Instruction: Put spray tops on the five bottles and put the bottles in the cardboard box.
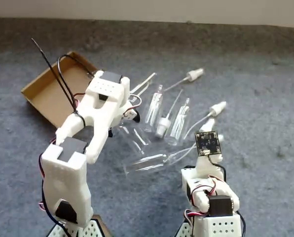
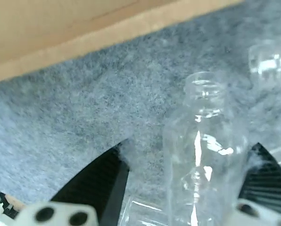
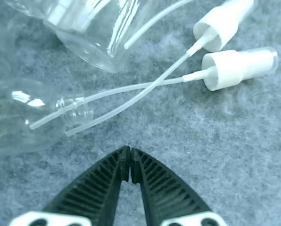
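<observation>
Grey carpet, left jaws parted around bottle, right jaws closed

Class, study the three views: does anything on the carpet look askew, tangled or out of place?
Yes. In the right wrist view two loose spray tops lie with their thin tubes crossed, ending at the neck of a bottle lying flat.

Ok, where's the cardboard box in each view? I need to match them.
High view: cardboard box at upper left, just left of the left gripper.
Left wrist view: the box wall lies beyond the open left gripper and the clear bottle between its fingers.
Right wrist view: aimed instead at two spray tops on the grey carpet.
Shared landmark: the grey carpet.
</observation>
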